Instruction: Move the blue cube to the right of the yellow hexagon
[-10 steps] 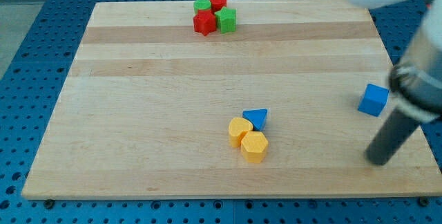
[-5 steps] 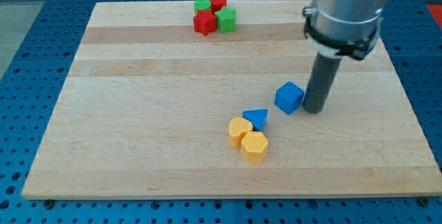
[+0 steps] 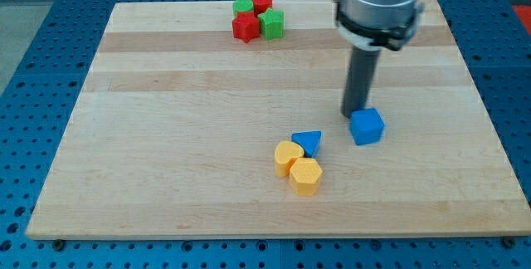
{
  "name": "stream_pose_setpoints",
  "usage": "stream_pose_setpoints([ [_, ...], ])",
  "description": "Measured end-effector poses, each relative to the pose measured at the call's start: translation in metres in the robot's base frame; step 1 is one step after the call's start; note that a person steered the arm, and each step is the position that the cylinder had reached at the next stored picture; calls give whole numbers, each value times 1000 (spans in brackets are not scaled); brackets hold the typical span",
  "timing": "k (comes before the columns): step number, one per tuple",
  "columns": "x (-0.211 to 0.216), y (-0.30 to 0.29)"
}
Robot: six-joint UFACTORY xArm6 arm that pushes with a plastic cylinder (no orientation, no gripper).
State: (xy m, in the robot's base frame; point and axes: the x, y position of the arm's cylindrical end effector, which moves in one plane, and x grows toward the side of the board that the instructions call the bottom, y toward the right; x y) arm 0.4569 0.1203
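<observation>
The blue cube (image 3: 367, 126) lies on the wooden board (image 3: 166, 136), right of the middle. My tip (image 3: 355, 114) touches the cube's upper left edge, just above it in the view. The yellow hexagon (image 3: 305, 175) sits lower and to the left of the cube, touching a second yellow block (image 3: 288, 157). A blue triangular block (image 3: 309, 142) lies against the top of the yellow pair, between them and the cube. A gap separates the cube from the triangular block.
A cluster of two red blocks (image 3: 246, 27) and two green blocks (image 3: 272, 24) sits near the board's top edge, left of my rod. The board's right edge (image 3: 489, 136) lies well right of the cube.
The blue cube went from the board's right edge leftward next to the blue triangle, then back a little right and down. My tip moved from its right side to its upper left.
</observation>
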Motion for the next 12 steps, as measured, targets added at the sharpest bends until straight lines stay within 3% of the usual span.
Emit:
stream_pose_setpoints([
  [5,57,87],
  [8,69,4],
  [10,53,35],
  [12,90,-11],
])
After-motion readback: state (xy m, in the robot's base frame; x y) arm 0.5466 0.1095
